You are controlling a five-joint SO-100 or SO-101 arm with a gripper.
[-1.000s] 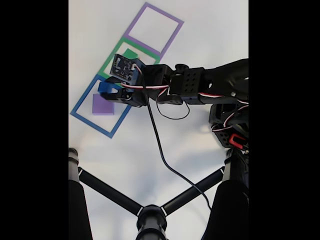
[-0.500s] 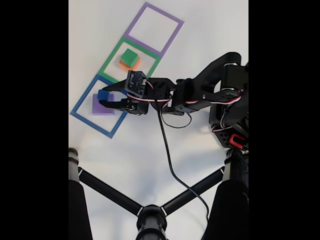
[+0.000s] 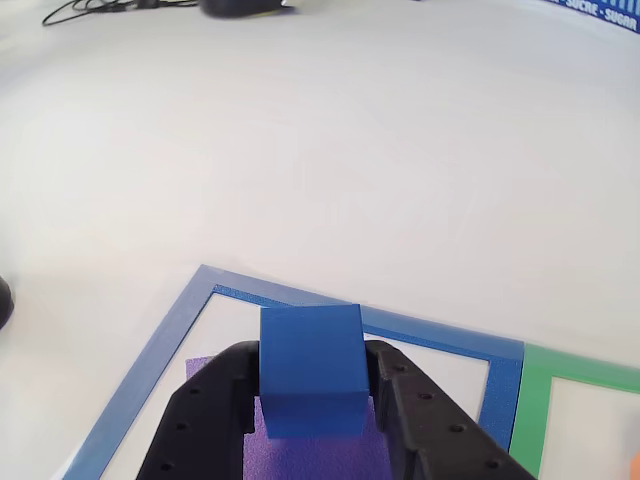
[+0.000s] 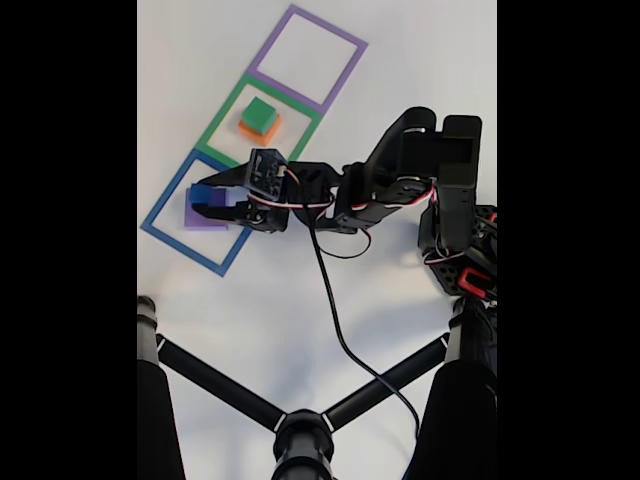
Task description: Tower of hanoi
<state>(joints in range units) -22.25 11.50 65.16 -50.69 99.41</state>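
The small blue block (image 3: 310,360) is held just above the larger purple block (image 3: 315,455), inside the blue tape square (image 3: 160,340). My gripper (image 3: 312,375) has one black finger against each side of the blue block and looks shut on it. From the fixed view, the gripper (image 4: 208,196) reaches left over the blue block (image 4: 200,193) and the purple block (image 4: 200,217). The green block (image 4: 261,114) rests on the orange block (image 4: 248,131) inside the green tape square (image 4: 225,125).
A purple tape square (image 4: 310,20) lies beyond the green one with nothing in it. My arm's base (image 4: 460,250) stands at the right, with a black cable (image 4: 330,320) trailing toward the black tripod legs (image 4: 220,385) near the bottom edge.
The arm has come down from high over the squares, which uncovered the green and orange blocks. The fingers, already shut on the blue block half a second ago, still sit against its sides.
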